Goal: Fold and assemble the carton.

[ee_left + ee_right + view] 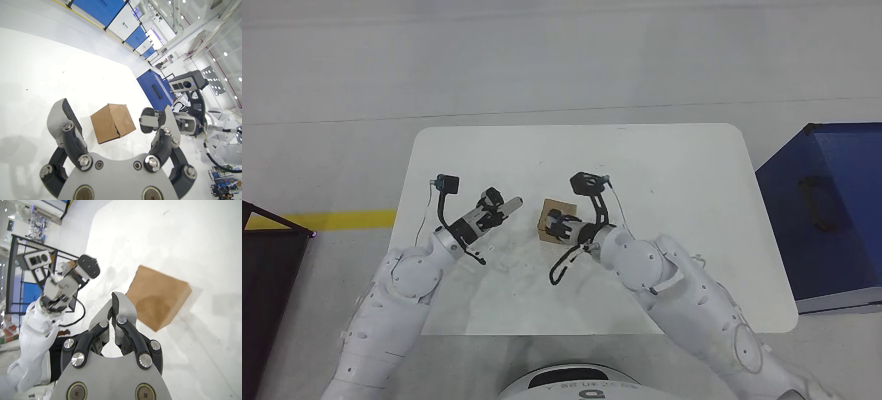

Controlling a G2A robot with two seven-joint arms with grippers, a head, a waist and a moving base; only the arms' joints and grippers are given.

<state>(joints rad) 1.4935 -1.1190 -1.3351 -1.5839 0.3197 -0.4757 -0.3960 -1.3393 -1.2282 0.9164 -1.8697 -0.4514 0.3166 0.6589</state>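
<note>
Carton (557,220) is a small brown box, already folded up into a cube. It rests on the white desk (682,170) around the middle, a touch toward the left edge, and it's turned at an angle to the desk's edges. In the left wrist view one seam (115,128) on the carton (113,123) looks a bit crumpled, with a little gap near a bottom corner.

Going left to right: off the desk's left edge there's a yellow line (332,218) on the floor and a bit of a black frame (267,270). The left claw (504,205) hovers over the desk just left of the box, near it but apart. Its fingers are spread wide with nothing between them, and they point at the box (115,109).

The right claw (564,228) is right by the carton's near right corner. Its fingers (113,298) are pressed together and pinch nothing, with the carton (158,300) just beside them. Honestly can't tell if it's touching the box or just clear of it.

Past the desk's right edge a big blue cabinet (832,215) stands on the floor.
</note>
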